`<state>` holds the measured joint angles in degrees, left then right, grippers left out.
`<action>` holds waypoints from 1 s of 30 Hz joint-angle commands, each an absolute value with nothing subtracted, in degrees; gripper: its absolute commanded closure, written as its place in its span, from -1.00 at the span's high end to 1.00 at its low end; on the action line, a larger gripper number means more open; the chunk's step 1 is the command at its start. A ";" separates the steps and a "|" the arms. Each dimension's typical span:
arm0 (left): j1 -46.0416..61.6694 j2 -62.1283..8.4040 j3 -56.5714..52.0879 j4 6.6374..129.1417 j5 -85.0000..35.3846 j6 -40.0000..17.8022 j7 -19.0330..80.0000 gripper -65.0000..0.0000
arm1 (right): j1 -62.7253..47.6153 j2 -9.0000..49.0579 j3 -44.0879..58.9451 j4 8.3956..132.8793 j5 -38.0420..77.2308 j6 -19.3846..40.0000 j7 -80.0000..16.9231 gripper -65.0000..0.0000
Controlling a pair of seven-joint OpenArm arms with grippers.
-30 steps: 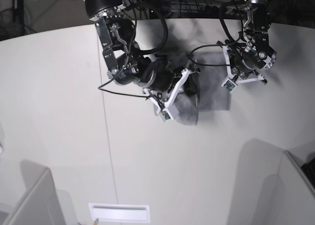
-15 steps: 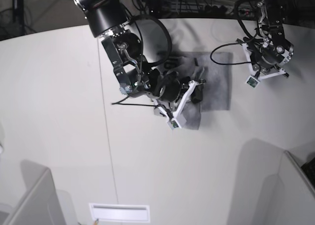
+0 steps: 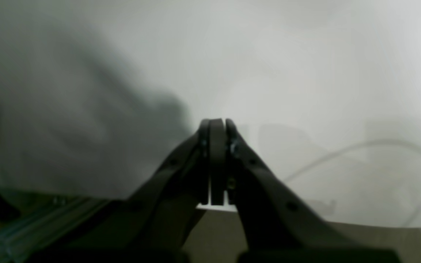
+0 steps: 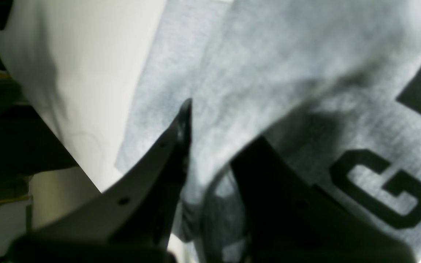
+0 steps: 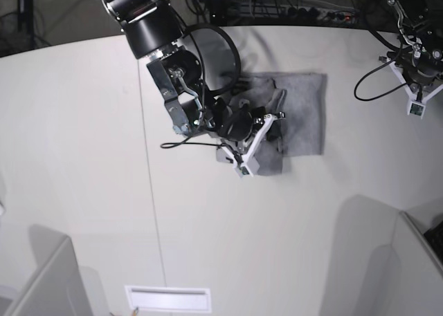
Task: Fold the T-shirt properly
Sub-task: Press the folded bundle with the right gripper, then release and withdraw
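Lying on the pale counter (image 5: 83, 157) near its far edge, the grey T-shirt (image 5: 304, 115) is folded into a compact rectangle, with a looser flap hanging toward the near side under the right arm. In the overhead view the right gripper (image 5: 275, 126) sits low over the shirt's left half, its black jaws at the cloth. The right wrist camera shows those jaws pinched on a raised fold of the heather-grey fabric (image 4: 254, 73), one finger (image 4: 181, 128) on the outside of the fold and the other beneath it. Bold black block letters (image 4: 382, 186) show on the fabric just right of the grip. The left gripper (image 3: 216, 126) has its jaws pressed together with nothing between them, above bare counter. That arm is well apart from the shirt, off to the far right edge of the overhead view.
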<state>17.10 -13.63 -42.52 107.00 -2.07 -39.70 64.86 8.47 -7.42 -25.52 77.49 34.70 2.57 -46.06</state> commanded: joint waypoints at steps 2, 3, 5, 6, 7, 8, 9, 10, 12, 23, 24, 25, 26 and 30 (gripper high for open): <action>17.01 -14.46 -44.97 108.09 -2.07 -40.00 64.22 -1.00 | 9.27 -8.04 -25.45 78.46 35.56 3.12 -45.05 -1.00; 17.01 -14.46 -46.02 108.09 -2.07 -40.00 64.22 -1.00 | 9.19 -8.04 -25.45 78.46 35.56 3.12 -45.05 -1.00; 17.01 -14.46 -47.43 108.09 -2.07 -40.00 64.22 -1.00 | 9.19 -8.04 -25.45 78.46 35.56 3.12 -45.14 -1.00; 16.92 -14.46 -47.87 108.09 -2.07 -40.00 64.22 -1.00 | 9.19 -8.04 -25.45 78.46 35.56 3.12 -45.14 -1.00; 16.84 -14.46 -48.13 108.09 -2.07 -40.00 64.22 -1.00 | 9.19 -8.04 -25.45 78.46 35.56 3.12 -45.14 -1.00; 16.84 -14.46 -48.13 108.09 -2.07 -40.00 64.22 -1.00 | 9.19 -8.04 -25.45 78.46 35.56 3.03 -45.14 -0.99; 16.84 -14.46 -48.13 108.09 -2.07 -40.00 64.22 -1.00 | 9.19 -8.04 -25.45 78.37 35.56 2.24 -45.14 -0.71; 16.84 -14.64 -48.13 108.09 -2.07 -40.00 64.22 -1.00 | 9.19 -8.04 -25.54 77.93 35.56 1.10 -45.14 -0.45; 16.84 -14.73 -48.13 108.09 -2.15 -40.00 64.22 -1.00 | 9.19 -8.04 -25.54 77.67 35.47 -0.48 -45.05 -0.05; 16.48 -14.81 -48.13 108.18 -2.15 -40.00 64.22 -1.00 | 9.54 -8.13 -30.55 78.64 35.47 -4.44 -44.97 0.04; 16.48 -14.81 -48.13 108.18 -2.15 -40.00 64.22 -1.00 | 9.80 -8.13 -31.87 79.16 35.47 -6.46 -44.88 0.06; 16.48 -14.81 -48.13 108.18 -2.15 -40.00 64.22 -1.00 | 10.33 -8.13 -33.71 79.60 35.56 -8.13 -44.88 0.06; 16.48 -14.81 -48.13 108.18 -2.15 -40.00 64.22 -1.00 | 10.86 -8.13 -35.21 79.96 35.56 -8.84 -44.88 0.06; 16.48 -14.81 -48.13 108.18 -2.15 -40.00 64.22 -1.00 | 12.79 -8.31 -40.04 79.78 35.56 -9.10 -44.79 0.06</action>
<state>16.62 -13.67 -47.81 107.04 -2.22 -39.70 64.86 11.79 -7.46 -40.12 78.70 34.89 -9.45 -45.63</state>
